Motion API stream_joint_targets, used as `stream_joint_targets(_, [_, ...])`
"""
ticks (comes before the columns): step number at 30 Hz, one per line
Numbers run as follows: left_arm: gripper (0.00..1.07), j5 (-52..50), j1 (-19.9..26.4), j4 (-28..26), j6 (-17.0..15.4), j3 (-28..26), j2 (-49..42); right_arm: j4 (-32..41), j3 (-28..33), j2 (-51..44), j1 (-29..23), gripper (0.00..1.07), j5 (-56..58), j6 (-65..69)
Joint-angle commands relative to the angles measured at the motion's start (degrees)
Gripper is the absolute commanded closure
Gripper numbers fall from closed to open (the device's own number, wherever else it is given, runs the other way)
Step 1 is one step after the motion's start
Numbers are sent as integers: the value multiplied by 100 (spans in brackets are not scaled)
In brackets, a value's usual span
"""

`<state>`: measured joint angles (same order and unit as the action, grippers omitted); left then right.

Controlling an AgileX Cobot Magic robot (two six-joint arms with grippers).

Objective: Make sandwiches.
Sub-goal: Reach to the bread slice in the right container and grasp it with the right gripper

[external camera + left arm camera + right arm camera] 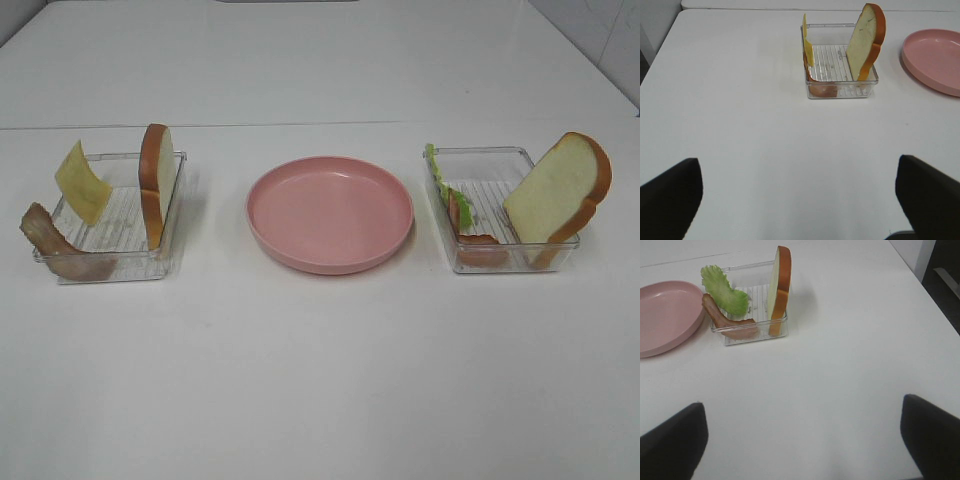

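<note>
The left clear tray (125, 215) holds a yellow cheese square (82, 182), an upright bread slice (155, 180) and a bacon strip (60, 245) hanging over its front corner. The right clear tray (492, 200) holds a lettuce leaf (436, 170), a bacon strip (470, 238) and a leaning bread slice (560, 190). Neither arm shows in the exterior high view. My left gripper (800, 210) is open and empty, well short of its tray (830, 62). My right gripper (802, 447) is open and empty, well short of the bread (780, 290) and lettuce (725, 290).
A pink round plate (330, 213) sits empty between the two trays; it also shows in the left wrist view (935, 57) and the right wrist view (665, 315). The white table's right edge is near the right tray.
</note>
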<state>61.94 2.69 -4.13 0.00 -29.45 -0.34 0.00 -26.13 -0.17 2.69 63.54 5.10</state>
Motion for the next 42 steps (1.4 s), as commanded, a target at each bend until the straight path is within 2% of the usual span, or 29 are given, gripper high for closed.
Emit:
stream_joint_targets(1, [4,-34,-29,11,0,0,-69,-40,11,-183,29,9,-57,-80])
stream_joint_targets(30, [4,-34,-29,11,0,0,-74,-52,-17,-149,29,9,-86,-183])
stream_joint_targets(33, [4,-34,-29,11,0,0,-74,0,-92,103,29,9,-97,-361])
stream_joint_targets(35, [4,-34,-29,11,0,0,-74,0,-223,951,29,9,-172,-344])
stream_joint_targets(37, [4,-34,-29,11,0,0,-74,0,-304,1266,29,9,-229,-309])
stream_joint_targets(38, [4,-34,-29,11,0,0,-74,0,-527,1908,29,9,-315,-264])
stream_joint_targets(39, [4,-34,-29,11,0,0,-74,0,-527,1908,29,9,-315,-264])
stream_joint_targets(40, [4,-34,-29,11,0,0,-74,0,-642,2286,29,10,-344,-246])
stream_joint_targets(41, [4,-34,-29,11,0,0,-74,0,-980,3065,29,10,-424,-126])
stream_joint_targets(42, [4,-34,-29,11,0,0,-74,0,-980,3065,29,10,-424,-126])
